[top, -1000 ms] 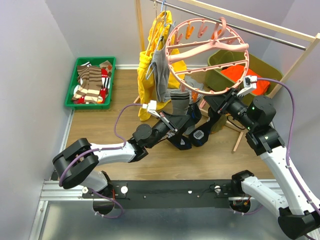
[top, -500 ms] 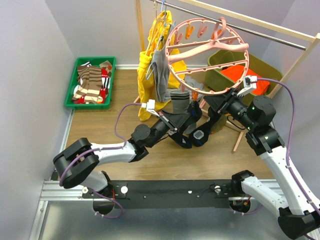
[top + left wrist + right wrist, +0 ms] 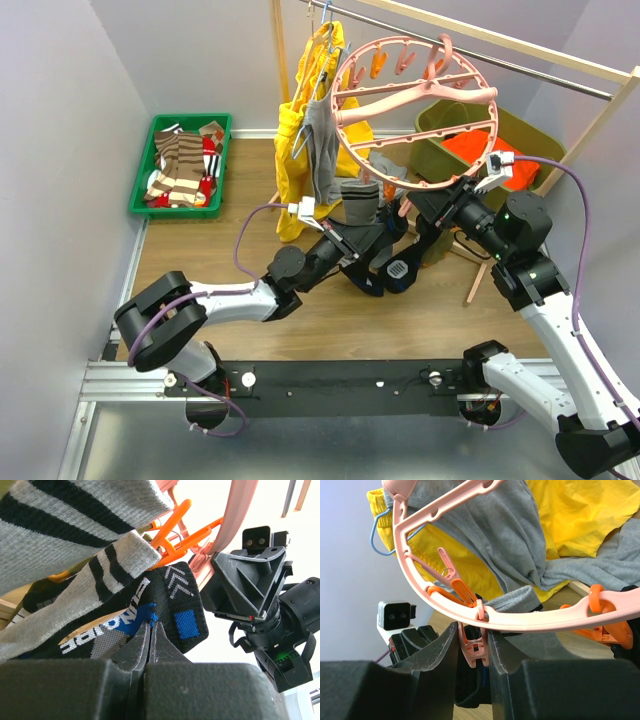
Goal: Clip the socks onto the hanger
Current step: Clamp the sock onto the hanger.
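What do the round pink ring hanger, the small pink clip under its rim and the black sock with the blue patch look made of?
Round pink ring hanger: likely moulded plastic, smooth semi-gloss, slots in the rim.
Small pink clip: same-looking plastic; small metal spring visible.
Black sock with blue patch: knitted fabric, matte, visible ribbing and knitted-in lettering; fibre unclear.

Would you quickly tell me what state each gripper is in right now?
Left gripper: closed, pinching the edge of the black sock.
Right gripper: closed on a pink clip under the hanger rim.
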Action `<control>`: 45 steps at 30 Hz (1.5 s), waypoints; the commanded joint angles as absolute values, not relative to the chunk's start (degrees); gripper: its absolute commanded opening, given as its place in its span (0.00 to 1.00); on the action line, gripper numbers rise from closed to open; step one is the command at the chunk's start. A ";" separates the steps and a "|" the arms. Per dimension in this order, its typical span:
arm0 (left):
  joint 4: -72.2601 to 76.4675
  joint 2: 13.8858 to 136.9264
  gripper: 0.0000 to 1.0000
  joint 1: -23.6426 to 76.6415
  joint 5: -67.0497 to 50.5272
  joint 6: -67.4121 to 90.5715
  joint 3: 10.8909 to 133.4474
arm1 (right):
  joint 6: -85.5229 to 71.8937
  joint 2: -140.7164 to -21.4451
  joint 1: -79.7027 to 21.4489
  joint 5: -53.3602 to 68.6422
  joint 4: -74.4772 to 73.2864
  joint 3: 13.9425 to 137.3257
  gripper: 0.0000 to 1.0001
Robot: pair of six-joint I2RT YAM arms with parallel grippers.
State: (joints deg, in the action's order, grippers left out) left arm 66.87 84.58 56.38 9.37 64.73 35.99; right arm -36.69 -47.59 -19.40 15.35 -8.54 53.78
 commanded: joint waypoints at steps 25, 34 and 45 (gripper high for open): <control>71.80 87.71 0.12 57.83 7.56 64.25 40.96 | -37.79 -45.79 -19.51 17.23 -5.54 52.47 0.58; 71.55 85.00 0.52 57.92 8.17 60.39 39.38 | -35.25 -42.90 -19.51 14.33 -9.57 53.87 0.79; 49.86 65.42 0.75 61.96 16.25 30.72 41.56 | -21.72 -31.49 -19.42 -1.74 -16.43 56.25 0.94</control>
